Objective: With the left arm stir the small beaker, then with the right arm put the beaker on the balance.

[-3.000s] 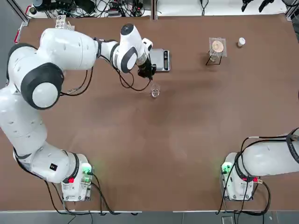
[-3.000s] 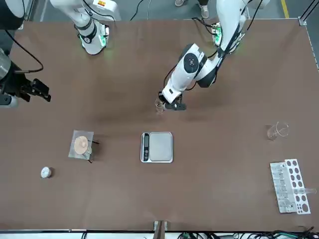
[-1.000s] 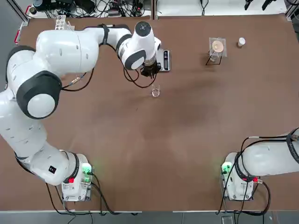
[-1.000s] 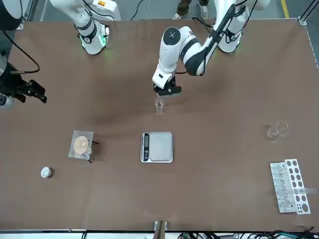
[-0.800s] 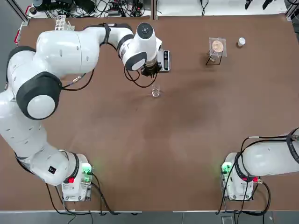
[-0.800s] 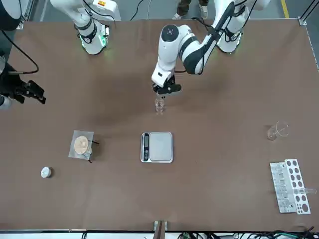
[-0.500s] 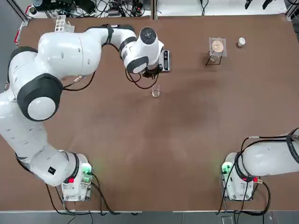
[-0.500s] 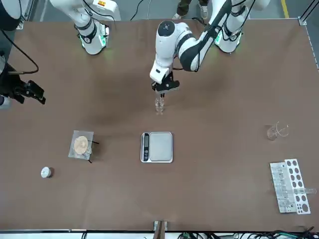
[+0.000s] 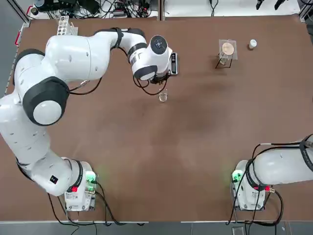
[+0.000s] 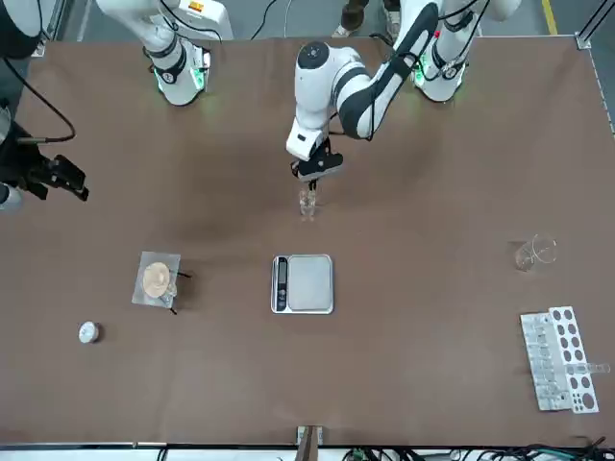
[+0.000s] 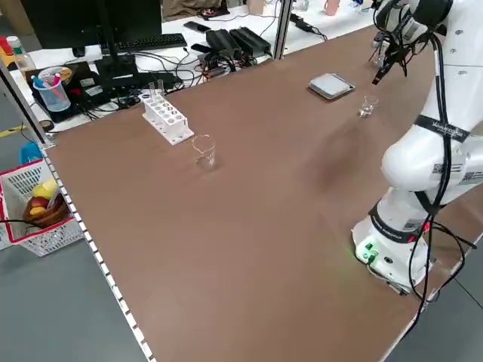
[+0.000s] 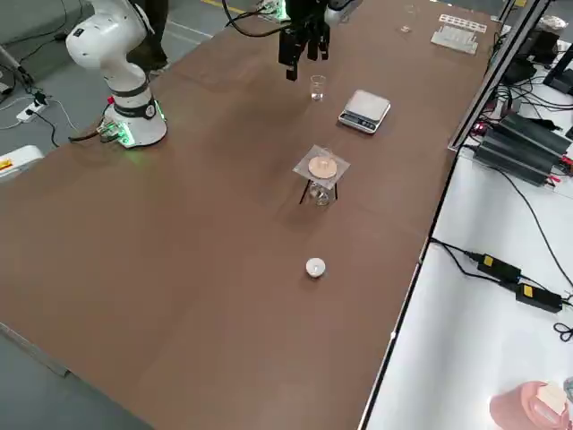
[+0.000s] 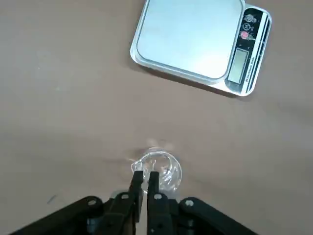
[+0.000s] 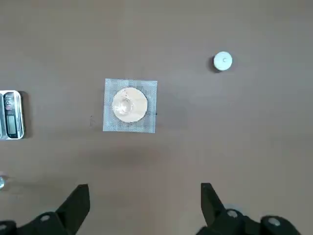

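Observation:
The small beaker [image 9: 163, 96] [image 10: 307, 203] stands upright on the brown table, a short way on the robot's side of the balance [image 10: 303, 284] [image 13: 190, 39]. My left gripper [image 10: 309, 180] [image 13: 145, 177] hangs straight above the small beaker [image 13: 159, 169], shut, its tips well above the rim. I cannot tell whether anything thin is pinched between them. The left wrist covers part of the balance [image 9: 173, 62] in the top view. My right gripper [image 10: 77, 182] [image 14: 144, 205] hovers far off at the robot's right table edge, open and holding nothing.
A wider glass vessel [image 10: 533, 253] and a white test-tube rack [image 10: 559, 370] sit at the robot's far left. A mesh stand with a tan disc [image 9: 227, 49] and a small white cap [image 9: 252, 44] sit at the far right.
The left wrist has swung a little to the robot's right and brought the shut gripper over the small beaker. The beaker and the balance have not moved; the right arm has shifted slightly.

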Action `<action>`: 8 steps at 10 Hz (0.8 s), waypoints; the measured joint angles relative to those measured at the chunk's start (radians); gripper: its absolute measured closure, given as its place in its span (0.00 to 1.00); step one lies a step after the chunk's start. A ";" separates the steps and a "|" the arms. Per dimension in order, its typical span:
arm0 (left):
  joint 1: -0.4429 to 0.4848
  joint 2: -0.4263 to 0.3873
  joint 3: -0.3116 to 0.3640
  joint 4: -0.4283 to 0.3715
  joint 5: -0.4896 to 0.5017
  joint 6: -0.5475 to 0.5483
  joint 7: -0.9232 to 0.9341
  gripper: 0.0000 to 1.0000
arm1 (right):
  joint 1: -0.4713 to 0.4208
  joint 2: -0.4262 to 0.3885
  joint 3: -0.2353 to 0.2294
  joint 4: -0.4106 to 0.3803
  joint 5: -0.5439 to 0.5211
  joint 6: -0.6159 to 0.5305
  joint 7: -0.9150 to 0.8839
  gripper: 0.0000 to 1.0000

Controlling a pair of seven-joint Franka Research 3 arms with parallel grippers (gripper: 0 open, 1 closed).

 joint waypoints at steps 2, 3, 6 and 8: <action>0.004 0.002 0.003 0.011 0.000 0.000 -0.001 0.93 | 0.002 0.000 0.001 0.000 0.000 0.000 0.000 0.00; 0.003 0.004 0.002 0.019 0.000 0.000 -0.003 0.93 | 0.003 0.000 0.002 0.000 0.000 0.000 0.000 0.00; -0.004 0.013 0.000 0.022 0.000 0.000 -0.030 0.93 | 0.005 0.000 0.003 0.000 0.000 0.000 0.000 0.00; -0.021 0.030 0.000 0.022 0.000 0.001 -0.042 0.93 | 0.006 0.000 0.004 0.000 0.001 0.000 0.000 0.00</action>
